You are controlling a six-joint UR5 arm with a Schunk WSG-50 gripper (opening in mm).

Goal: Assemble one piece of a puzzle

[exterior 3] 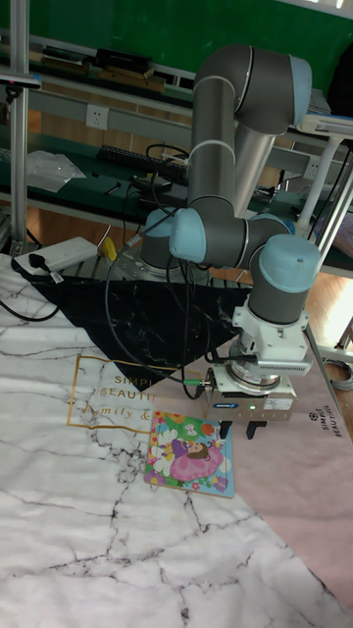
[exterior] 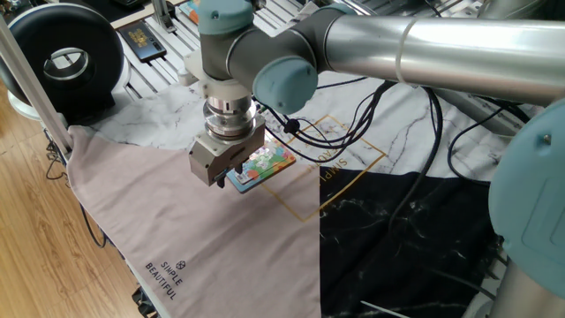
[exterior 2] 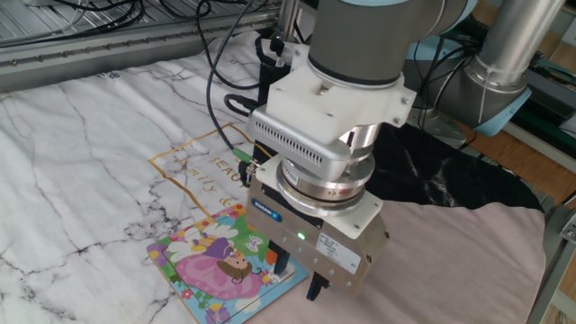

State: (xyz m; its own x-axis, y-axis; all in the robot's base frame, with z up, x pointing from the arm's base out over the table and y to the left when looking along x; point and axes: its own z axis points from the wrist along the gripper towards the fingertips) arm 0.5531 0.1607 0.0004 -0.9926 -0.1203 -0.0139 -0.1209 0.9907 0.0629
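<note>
The puzzle (exterior: 262,164) is a small square board with a pastel cartoon picture and a thin blue rim. It lies flat where the marble-print cloth meets the pink cloth, and shows as well in the other fixed view (exterior 2: 223,266) and the tall view (exterior 3: 189,452). My gripper (exterior 3: 242,431) points straight down at the puzzle's edge on the pink-cloth side, low over the table. Its dark fingers (exterior 2: 313,288) stand apart, and I see nothing between them. The gripper body hides part of that edge (exterior: 228,174).
A pink cloth (exterior: 168,230) printed "SIMPLE BEAUTIFUL" covers the near side, with marble-print cloth (exterior 2: 81,153) and black marble cloth (exterior: 406,238) beyond. Black cables (exterior: 353,97) trail from the arm over the table. A round black device (exterior: 64,57) and a dark card (exterior: 141,40) sit at the back.
</note>
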